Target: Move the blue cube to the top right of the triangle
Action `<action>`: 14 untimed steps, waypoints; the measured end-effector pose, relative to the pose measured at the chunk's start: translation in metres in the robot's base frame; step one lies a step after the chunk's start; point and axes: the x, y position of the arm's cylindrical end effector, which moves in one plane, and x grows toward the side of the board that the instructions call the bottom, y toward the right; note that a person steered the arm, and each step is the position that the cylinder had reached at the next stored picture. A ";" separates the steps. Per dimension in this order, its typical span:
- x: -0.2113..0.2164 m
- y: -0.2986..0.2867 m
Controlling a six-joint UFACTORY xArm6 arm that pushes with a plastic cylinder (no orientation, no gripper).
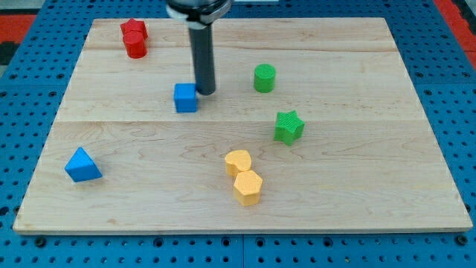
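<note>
Rod tip [206, 92] touching the blue cube's [186, 97] right side; rod top cut off, no fingers fitted.
Blocks: two blue including the triangle [82, 165], two red, two green, two yellow.

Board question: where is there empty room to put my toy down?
Bare wood lies between the blue triangle and the yellow blocks, and right of the green star. It is crowded where my tip sits beside the blue cube.

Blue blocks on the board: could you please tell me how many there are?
2. The blue cube sits near the board's middle top, just left of my tip; the blue triangle lies at the view's lower left. None seems hidden.
</note>
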 end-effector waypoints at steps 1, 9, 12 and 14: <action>0.020 -0.032; 0.077 -0.093; 0.067 -0.093; 0.064 -0.075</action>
